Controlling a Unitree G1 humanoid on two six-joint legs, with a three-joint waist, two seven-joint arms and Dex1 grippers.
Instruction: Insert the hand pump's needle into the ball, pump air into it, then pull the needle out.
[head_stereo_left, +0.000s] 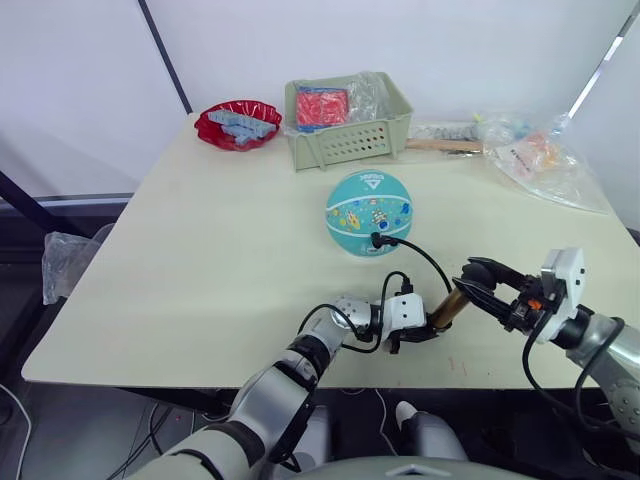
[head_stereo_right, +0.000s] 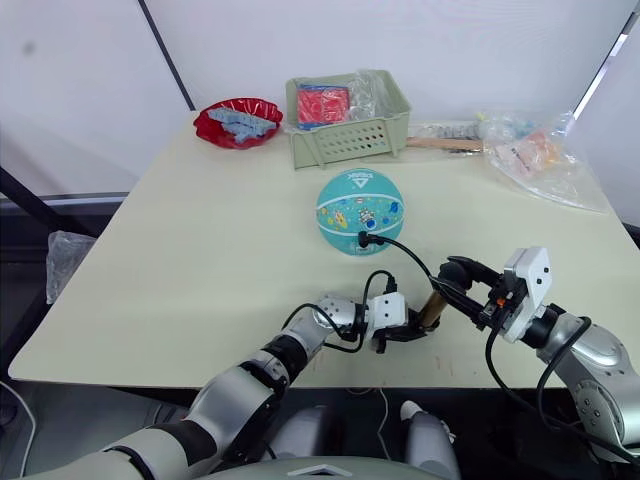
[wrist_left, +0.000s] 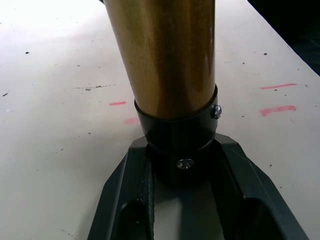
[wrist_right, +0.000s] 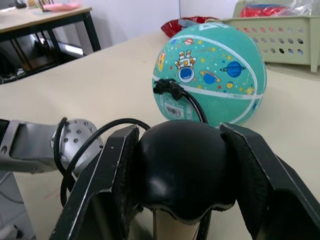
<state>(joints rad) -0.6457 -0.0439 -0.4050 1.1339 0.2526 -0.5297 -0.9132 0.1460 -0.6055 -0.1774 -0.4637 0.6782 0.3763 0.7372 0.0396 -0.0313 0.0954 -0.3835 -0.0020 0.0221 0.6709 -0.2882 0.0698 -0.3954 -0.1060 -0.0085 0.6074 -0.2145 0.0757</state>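
The teal ball (head_stereo_left: 368, 212) rests on the table's middle. The needle's black fitting (head_stereo_left: 378, 240) sits against its near side; the pin itself is hidden in the ball. A thin black hose (head_stereo_left: 425, 255) curves from there down to the hand pump (head_stereo_left: 450, 308), whose gold barrel leans near the front edge. My left gripper (head_stereo_left: 415, 330) is shut on the pump's black lower cap (wrist_left: 180, 145). My right gripper (head_stereo_left: 468, 290) is shut on the black handle (wrist_right: 182, 165) at the barrel's upper end. The ball (wrist_right: 215, 75) and fitting (wrist_right: 167, 89) lie just beyond that handle.
A green basket (head_stereo_left: 350, 125) with red packets stands at the back, a red bowl (head_stereo_left: 238, 123) to its left. Crinkled plastic bags (head_stereo_left: 545, 160) lie at the back right. The table's front edge (head_stereo_left: 200, 375) runs close below both grippers.
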